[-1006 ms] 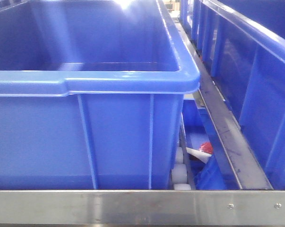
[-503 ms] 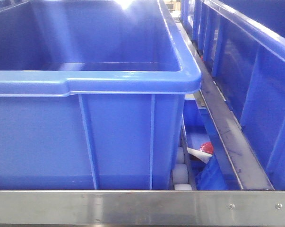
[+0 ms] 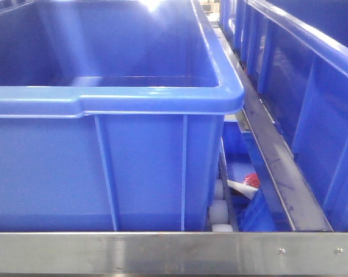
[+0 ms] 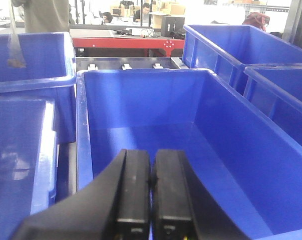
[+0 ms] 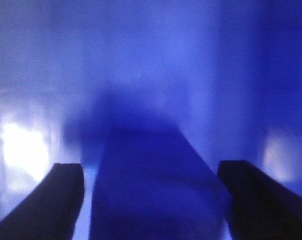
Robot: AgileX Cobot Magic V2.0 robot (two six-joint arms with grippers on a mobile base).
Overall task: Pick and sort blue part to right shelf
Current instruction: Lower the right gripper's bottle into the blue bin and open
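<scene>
Large blue bin (image 4: 201,130) lies ahead of and beneath the left claw (image 4: 151,200), whose fingers are pressed together, empty. Right claw (image 5: 151,200) stands wide apart, fingers either side of a blurred blue part (image 5: 151,190) lying between them, not gripped.

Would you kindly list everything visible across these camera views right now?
large bin: one, blue, centre of front view, no contents seen
neighbouring bins: several, blue, on both sides of it
metal rail: one, silver, along the front edge
rollers: a few, white, beside the large bin
red-tipped item: one, red and white, in the gap
blue part: one, blurred, between right gripper's fingers
left gripper: black, shut, above the bin
right gripper: black, open
</scene>
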